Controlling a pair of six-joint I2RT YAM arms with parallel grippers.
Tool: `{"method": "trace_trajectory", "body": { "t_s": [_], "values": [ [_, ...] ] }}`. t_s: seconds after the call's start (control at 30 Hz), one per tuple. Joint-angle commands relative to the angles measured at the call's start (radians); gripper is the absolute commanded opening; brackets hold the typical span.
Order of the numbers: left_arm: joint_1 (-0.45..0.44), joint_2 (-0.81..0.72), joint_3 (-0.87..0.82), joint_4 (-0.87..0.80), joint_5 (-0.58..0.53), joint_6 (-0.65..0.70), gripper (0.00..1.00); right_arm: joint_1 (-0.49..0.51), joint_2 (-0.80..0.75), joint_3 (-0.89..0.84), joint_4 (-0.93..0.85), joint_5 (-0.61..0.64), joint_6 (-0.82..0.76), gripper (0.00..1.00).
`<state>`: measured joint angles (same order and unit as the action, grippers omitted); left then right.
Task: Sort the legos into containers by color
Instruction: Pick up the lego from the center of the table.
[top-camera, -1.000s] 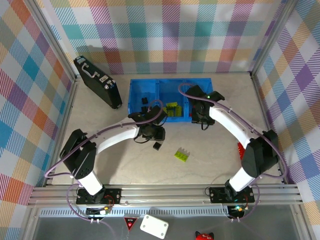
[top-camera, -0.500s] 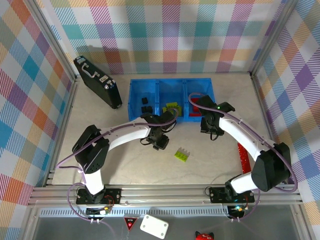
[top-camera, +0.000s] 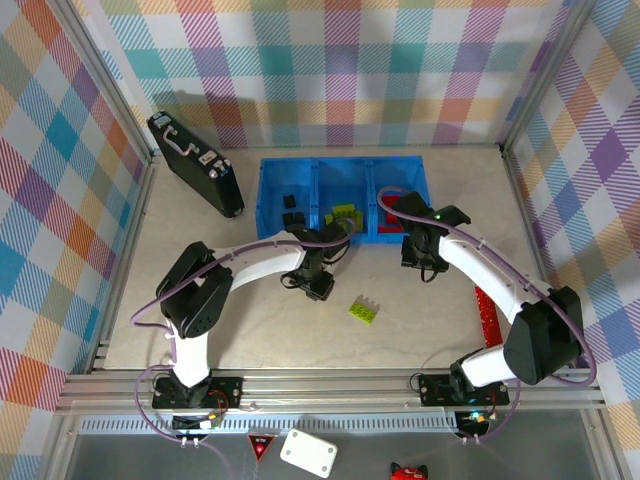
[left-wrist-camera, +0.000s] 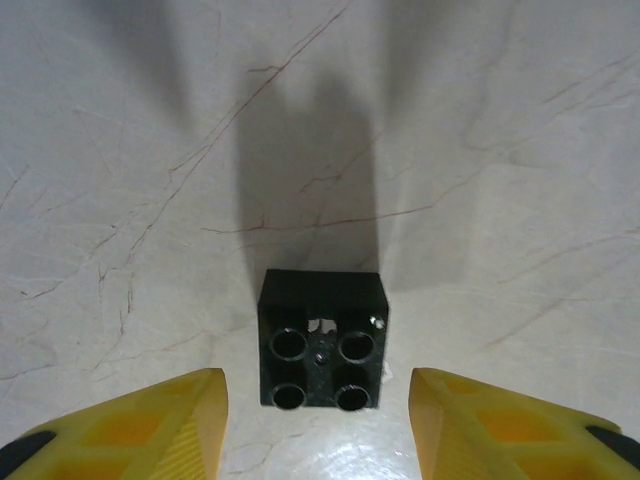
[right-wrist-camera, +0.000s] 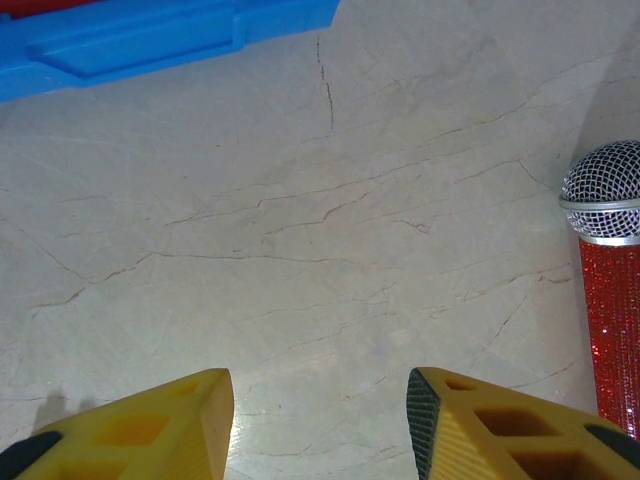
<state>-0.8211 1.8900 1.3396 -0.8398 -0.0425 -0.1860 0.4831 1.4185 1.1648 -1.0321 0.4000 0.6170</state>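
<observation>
Left gripper (left-wrist-camera: 316, 392), jaws apart, straddles the small black studded plastic brick (left-wrist-camera: 322, 335), presumably bound for the blue plastic tray (top-camera: 264, 205) at twelve o'clock; right gripper (right-wrist-camera: 320, 388) gapes empty.

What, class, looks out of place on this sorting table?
A red glittery microphone lies on the table near the right gripper; it is no brick and belongs in no compartment. Two legos sit outside the blue tray: a black lego between the open fingers of the left gripper, a lime lego nearby.
</observation>
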Motion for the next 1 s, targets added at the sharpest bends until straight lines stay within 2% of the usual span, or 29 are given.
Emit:
{"method": "trace_trajectory", "body": {
  "t_s": [0.0,0.23,0.97],
  "values": [
    [0.013,0.016,0.017,-0.030,0.015,-0.004,0.50,-0.008,0.010,0.023,-0.005,-0.007,0.000,0.51],
    [0.017,0.046,0.014,-0.015,0.044,-0.006,0.46,-0.008,0.020,0.015,-0.006,-0.018,0.002,0.51],
    [0.017,0.033,0.026,-0.025,0.035,-0.011,0.34,-0.008,0.012,0.009,0.000,-0.033,-0.002,0.50]
  ]
}}
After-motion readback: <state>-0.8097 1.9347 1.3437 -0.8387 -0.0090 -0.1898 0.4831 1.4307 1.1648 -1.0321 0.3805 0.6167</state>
